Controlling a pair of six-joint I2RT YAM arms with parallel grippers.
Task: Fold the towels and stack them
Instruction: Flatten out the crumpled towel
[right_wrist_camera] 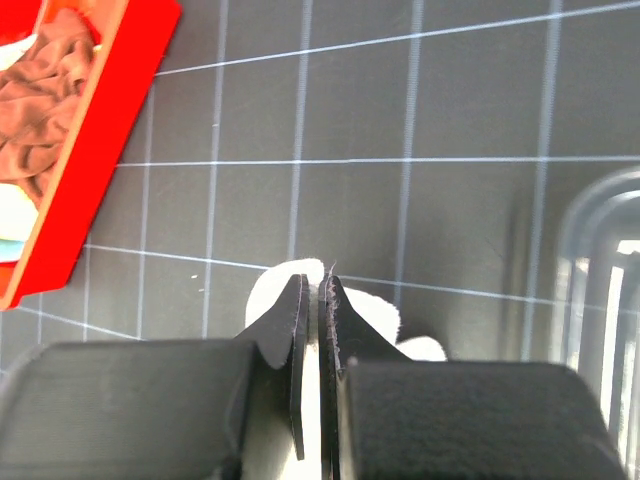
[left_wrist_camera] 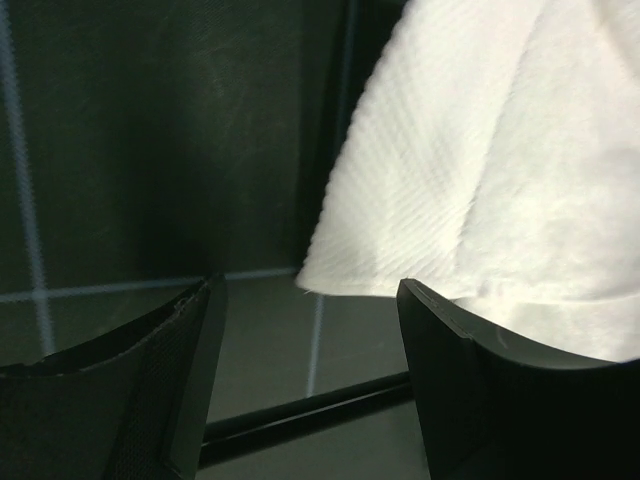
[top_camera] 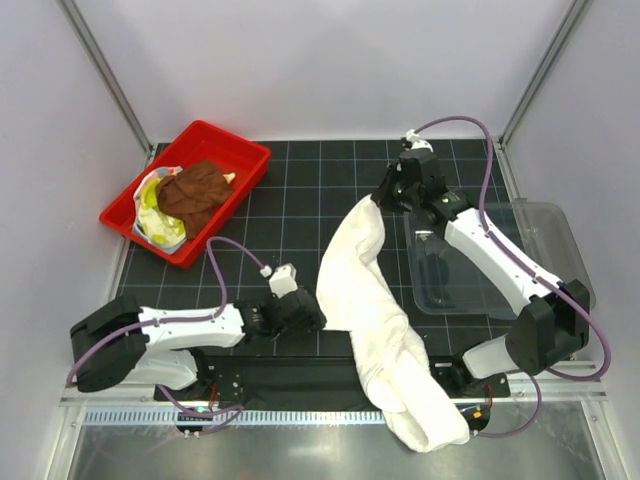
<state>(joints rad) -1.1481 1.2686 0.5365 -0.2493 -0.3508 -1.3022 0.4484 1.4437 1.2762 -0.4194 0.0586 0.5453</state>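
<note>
**Counter** [top_camera: 300,210]: black mat with a white grid. Pale walls [top_camera: 320,60] stand at the left, far and right sides.

**Tray** [top_camera: 247,158]: red, far left, set at an angle to the grid. It holds a brown towel [top_camera: 195,190] heaped over a yellow-green towel [top_camera: 150,205].

**Bin** [top_camera: 548,228]: clear, right side, partly under the right arm [top_camera: 500,260].

**White towel** [top_camera: 375,300]: long rumpled strip at centre, running from mid-counter to hang over the near edge.

**Left arm** [top_camera: 170,325]: low, stretched rightward along the near left.

**Left fingers** [top_camera: 312,314]: spread wide, holding nothing, just beside the white towel's left edge.

**Right arm:** bent, reaching far and leftward above the bin.

**Right fingers** [top_camera: 383,197]: pinched together on the white towel's far end.
</note>
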